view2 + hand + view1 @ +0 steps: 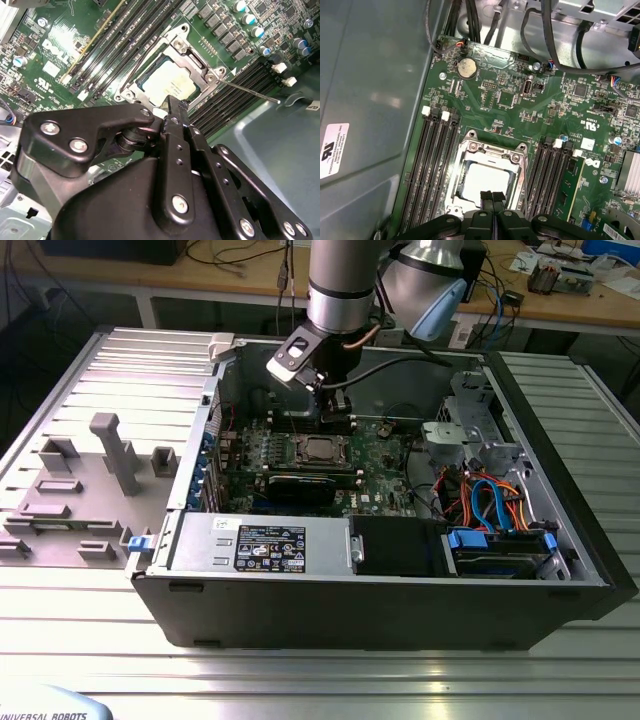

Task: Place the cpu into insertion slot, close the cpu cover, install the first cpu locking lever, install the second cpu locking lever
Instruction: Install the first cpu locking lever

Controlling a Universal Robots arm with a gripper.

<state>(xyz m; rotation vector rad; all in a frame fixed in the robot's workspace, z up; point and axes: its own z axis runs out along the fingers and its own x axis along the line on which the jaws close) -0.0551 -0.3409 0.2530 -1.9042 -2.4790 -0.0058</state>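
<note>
Cylindrical silver-grey metal arm segment (340,280) with a pale blue joint cap (440,310), a black cable (400,362) and a small white-and-grey camera housing (292,358) at the wrist. Matte black gripper (171,104) built of rounded linkage plates fastened by bright round-headed screws (79,145). Its narrow black fingers (486,200) are flat bars pierced by small holes.

Little of the print reads cleanly for me. A black label (270,546) with rows of white print and a small white sticker (222,524) sit on the power supply (195,552), near, toward the exterior view's left. In the first wrist view a pale wall sticker (334,150) stands on the case wall (375,75), and white markings dot the motherboard (510,102). The cpu (171,82) carries faint lines, perhaps a code.
</note>
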